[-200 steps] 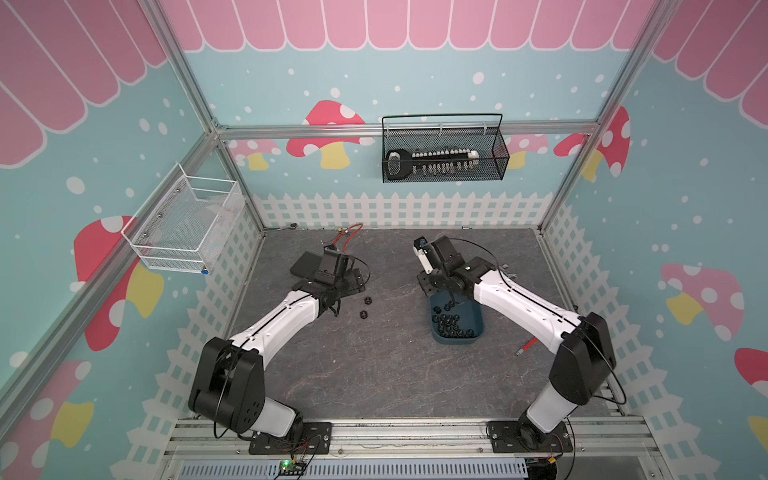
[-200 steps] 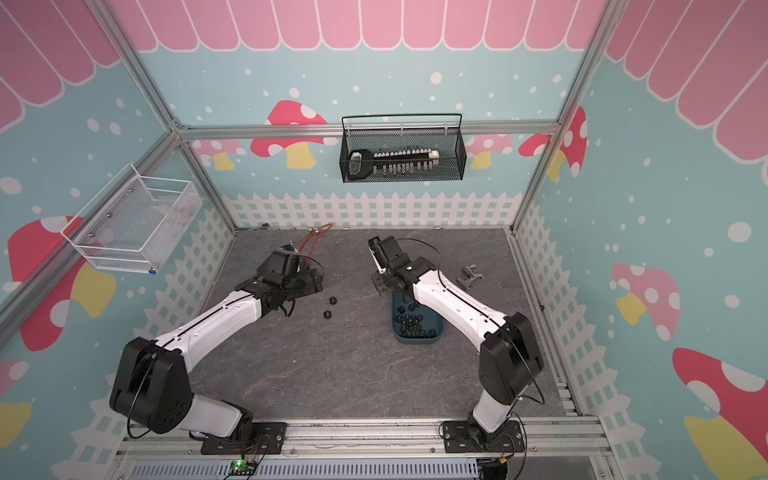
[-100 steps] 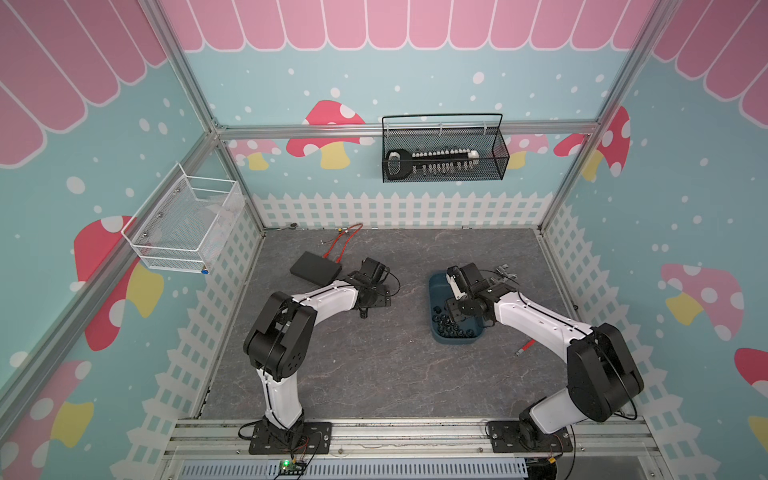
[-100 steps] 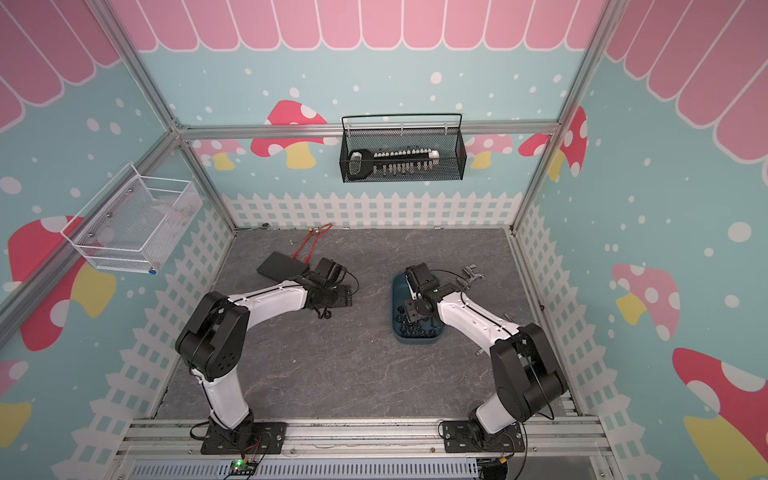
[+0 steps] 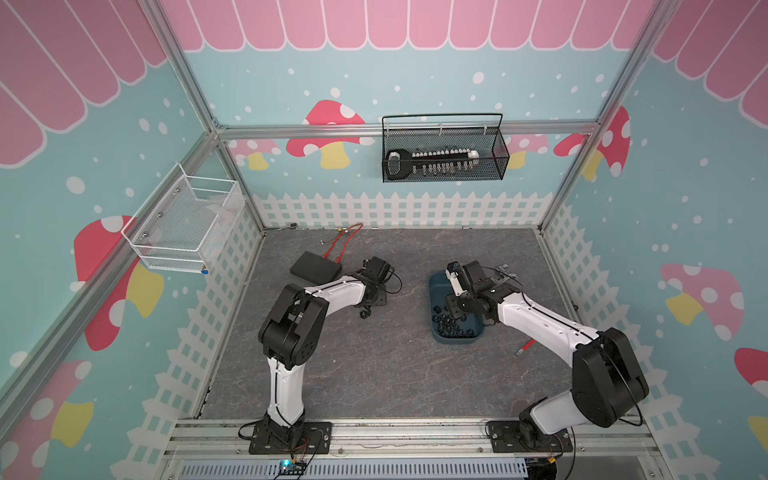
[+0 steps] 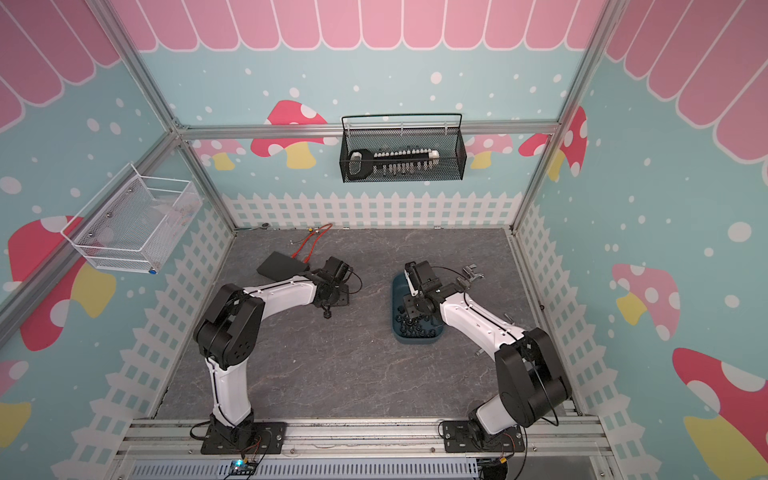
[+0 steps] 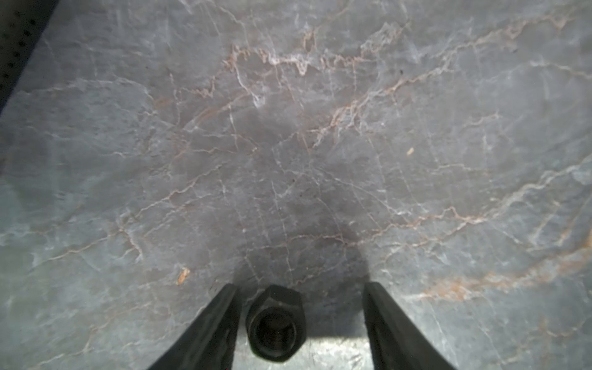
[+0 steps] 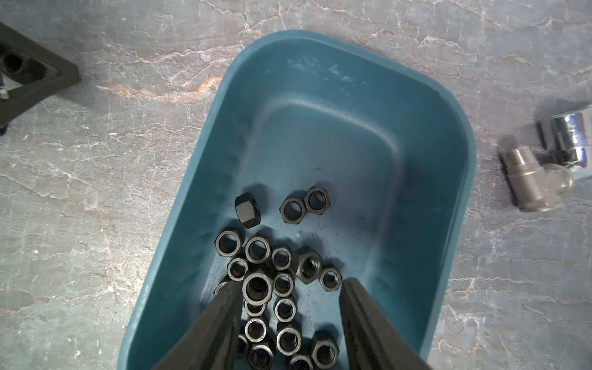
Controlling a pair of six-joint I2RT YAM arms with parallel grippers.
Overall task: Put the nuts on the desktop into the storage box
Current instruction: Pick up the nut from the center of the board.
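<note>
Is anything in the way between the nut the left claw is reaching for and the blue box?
Nothing visible. The nut sits on the desktop between the open fingers of the left gripper. Only bare desktop lies between it and the storage box, where the right gripper hangs open.

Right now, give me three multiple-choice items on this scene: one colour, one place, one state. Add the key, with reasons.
1. The storage box is: A white; B red; C teal-blue.
2. The nut between the left gripper's fingers lies: A in the storage box; B on the desktop; C in the black wire basket.
3. The right gripper is: A open; B shut; C out of view.
Key: C, its walls show teal-blue; B, grey marble surrounds it; A, its fingers stand apart above the nuts in the box.
</note>
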